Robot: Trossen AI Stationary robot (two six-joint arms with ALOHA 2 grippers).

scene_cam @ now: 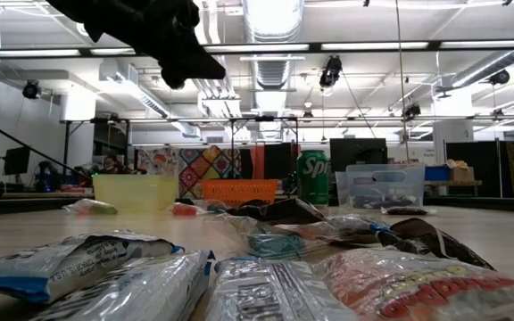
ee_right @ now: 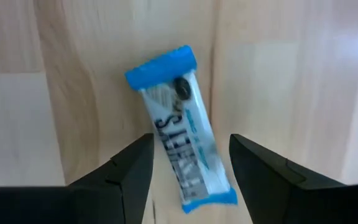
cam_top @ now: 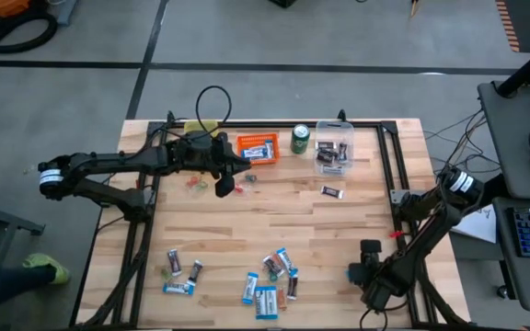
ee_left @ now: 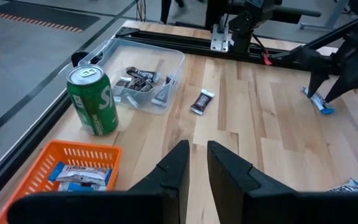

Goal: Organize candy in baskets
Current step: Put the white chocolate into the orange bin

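My right gripper points down near the table's near right corner. It is open, with one finger on either side of a blue-and-white candy bar that lies flat on the wood. My left gripper hovers above the table's far middle, with only a narrow gap between its fingers and nothing in it. At the far edge stand the orange basket and the clear basket, both holding candy. The yellow basket shows in the low view. More candy lies scattered along the near edge.
A green soda can stands between the orange and clear baskets. One dark bar lies alone in front of the clear basket, and small sweets lie under the left arm. Black frame rails border the table.
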